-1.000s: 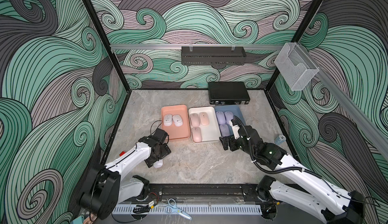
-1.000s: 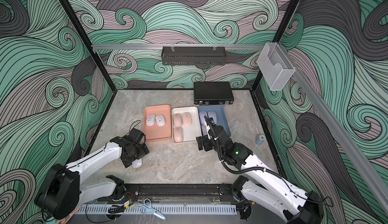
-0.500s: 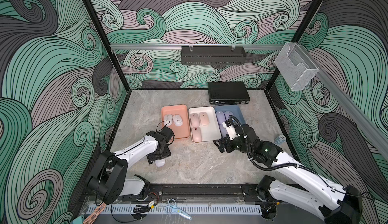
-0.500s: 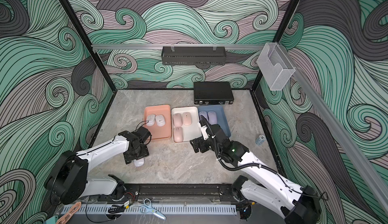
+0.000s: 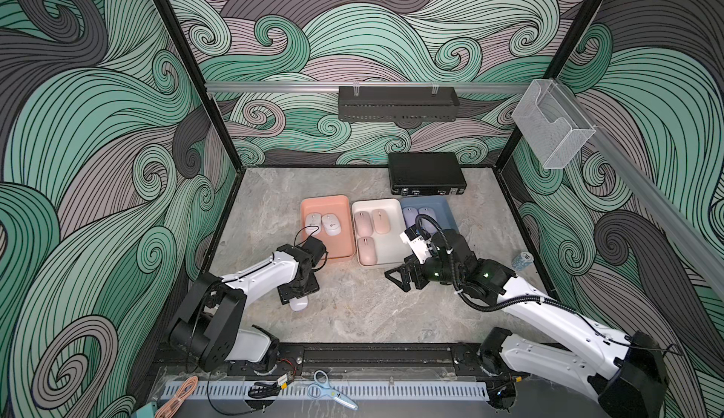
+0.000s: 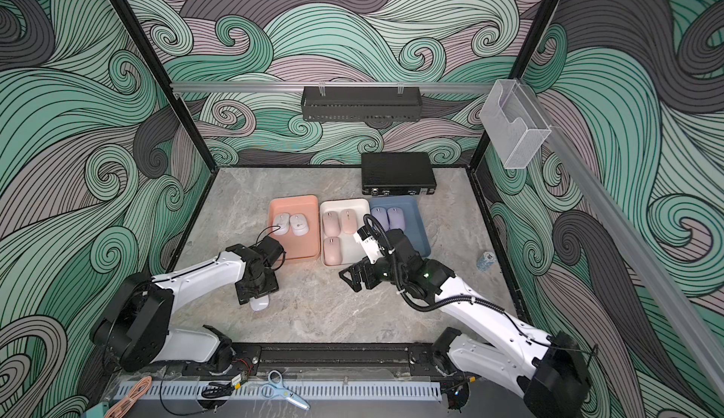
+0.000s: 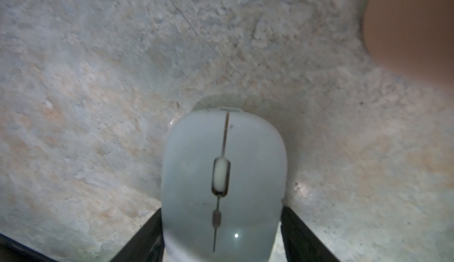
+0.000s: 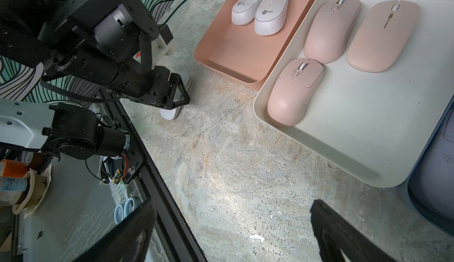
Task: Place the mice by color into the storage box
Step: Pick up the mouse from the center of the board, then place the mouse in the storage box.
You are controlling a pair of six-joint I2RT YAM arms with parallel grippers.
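**A:** Why is the left gripper (image 7: 221, 214) so low over the worktop (image 5: 352, 310)?

**B:** Its jaws are closing around a whitish grey mouse (image 7: 223, 165). That's the only one outside the trays, lying just off the orange tray's (image 5: 333, 245) near corner. The two grey mice (image 8: 270, 12) inside suggest it's bound there.

**A:** And the right gripper (image 8: 233, 203)?

**B:** Jaws apart and empty, hovering before the cream tray (image 5: 388, 247) of pink mice (image 8: 294, 91). Probably keeping clear.

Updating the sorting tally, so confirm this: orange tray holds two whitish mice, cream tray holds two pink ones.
Not quite. The cream tray holds three pink mice, not two; the right wrist view shows all three. The orange tray does hold two whitish mice.
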